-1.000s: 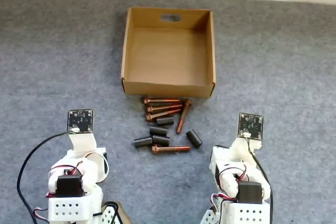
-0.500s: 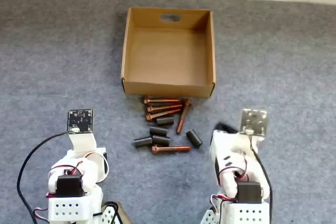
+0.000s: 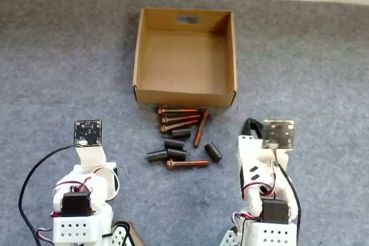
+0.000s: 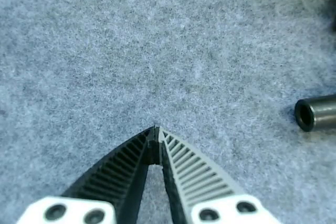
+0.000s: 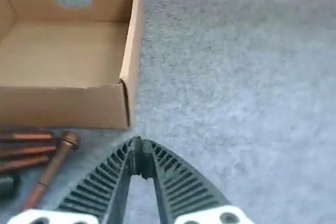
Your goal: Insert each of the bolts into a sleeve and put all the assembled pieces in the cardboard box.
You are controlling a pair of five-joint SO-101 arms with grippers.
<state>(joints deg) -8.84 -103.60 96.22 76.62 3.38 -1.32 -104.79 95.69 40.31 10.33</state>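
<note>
- High view: an open-topped brown cardboard box (image 3: 136, 56), with a hand slot in its far wall, sits on the grey carpet-like table covering (image 3: 57, 56). All the parts lie outside it.
- High view: five copper-coloured metal bolts (image 3: 179, 109) lie just in front of the box's near wall. Three are roughly parallel to that wall, a fourth (image 3: 201, 127) is slanted beside their ends, and a fifth (image 3: 188, 163) lies apart, nearer the arms.
- High view: five short black cylindrical sleeves (image 3: 173, 144) lie loose among the bolts, one (image 3: 213, 151) out toward the right arm's side. Every bolt and sleeve lies separate, unassembled.
- High view: the left arm (image 3: 78, 200) and the right arm (image 3: 262, 171) stand at the near edge, one on each side of the pile. The right arm's forward end is near the outlying sleeve but not touching it.
- Left wrist view: the left gripper (image 4: 155, 132) has its pincer together, its ribbed fingers (image 4: 184, 161) meeting at the tips above the carpet and holding nothing. One sleeve (image 4: 315, 113) lies on its side well apart, its open bore visible.
- Right wrist view: the right gripper (image 5: 137, 145) also has its pincer together at the tips, clamped on nothing. The box's near corner (image 5: 128, 93) stands beyond it. The slanted bolt (image 5: 52, 169) lies beside the gripper, its head near the box's front wall, with the parallel bolts (image 5: 23, 149) further over.
</note>
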